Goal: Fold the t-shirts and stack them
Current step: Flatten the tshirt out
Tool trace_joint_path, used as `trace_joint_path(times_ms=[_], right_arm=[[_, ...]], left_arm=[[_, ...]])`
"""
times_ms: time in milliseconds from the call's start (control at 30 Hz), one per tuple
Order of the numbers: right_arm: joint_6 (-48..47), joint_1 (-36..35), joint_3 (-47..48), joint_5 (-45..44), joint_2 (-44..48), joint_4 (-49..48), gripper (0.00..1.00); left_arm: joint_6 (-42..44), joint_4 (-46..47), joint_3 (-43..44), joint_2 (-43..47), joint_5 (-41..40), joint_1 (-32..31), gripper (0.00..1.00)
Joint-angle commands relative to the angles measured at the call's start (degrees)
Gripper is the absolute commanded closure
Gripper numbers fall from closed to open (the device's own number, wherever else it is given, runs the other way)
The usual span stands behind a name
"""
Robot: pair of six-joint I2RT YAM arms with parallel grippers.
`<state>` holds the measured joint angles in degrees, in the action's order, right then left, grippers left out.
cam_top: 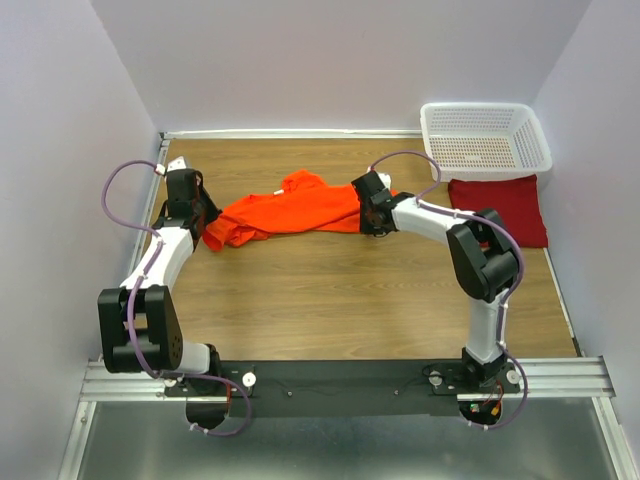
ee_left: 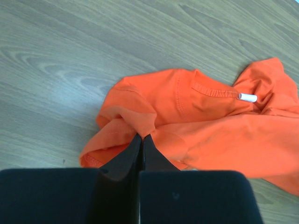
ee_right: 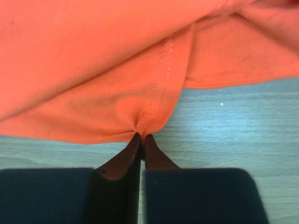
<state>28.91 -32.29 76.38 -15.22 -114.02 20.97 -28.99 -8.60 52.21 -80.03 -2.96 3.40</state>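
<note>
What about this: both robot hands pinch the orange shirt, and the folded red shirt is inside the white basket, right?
Not quite. The red shirt lies folded on the table beside the basket, not inside it; the top view shows that. Both the left gripper and right gripper do pinch the orange shirt.

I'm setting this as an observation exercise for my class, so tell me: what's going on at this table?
Two robot arms are handling an orange t-shirt that lies crumpled on the wooden table. The left gripper has its jaws shut on the cloth at one end, and the right gripper pinches a stitched seam at the other end. A dark red t-shirt lies folded at the far right, next to a white basket. The orange one is not yet folded.
</note>
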Motion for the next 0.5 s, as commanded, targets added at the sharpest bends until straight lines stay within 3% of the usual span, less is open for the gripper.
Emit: trace_joint_path(times_ms=[0,100,167,267,300,467], right_arm=[[-2.35,-0.31,-0.71,-4.28,-1.48,2.67,0.99],[-4.99,-0.05,3.14,-7.17,2.12,5.30,0.99],[-6.48,0.56,4.91,-8.68,5.02,7.67,0.99],[-7.98,4.76,6.32,-9.38,10.82,9.52,0.99],[-8.94,6.52,6.15,-9.82,14.57,10.31,0.99],[-9.75,10.23,1.33,-11.14,20.23,12.34,0.99]], left_arm=[[0.34,1.22,-0.44,1.37,-0.29,0.20,0.94],[1.04,0.26,1.14,1.10,-0.55,0.12,0.93],[1.65,-0.36,2.63,1.37,-0.82,0.12,0.86],[2.36,-1.24,2.99,2.59,-1.78,0.12,0.62],[2.45,-1.68,2.55,3.64,-2.05,0.12,0.42],[1.40,-3.00,-1.74,7.60,-0.91,0.12,0.36]])
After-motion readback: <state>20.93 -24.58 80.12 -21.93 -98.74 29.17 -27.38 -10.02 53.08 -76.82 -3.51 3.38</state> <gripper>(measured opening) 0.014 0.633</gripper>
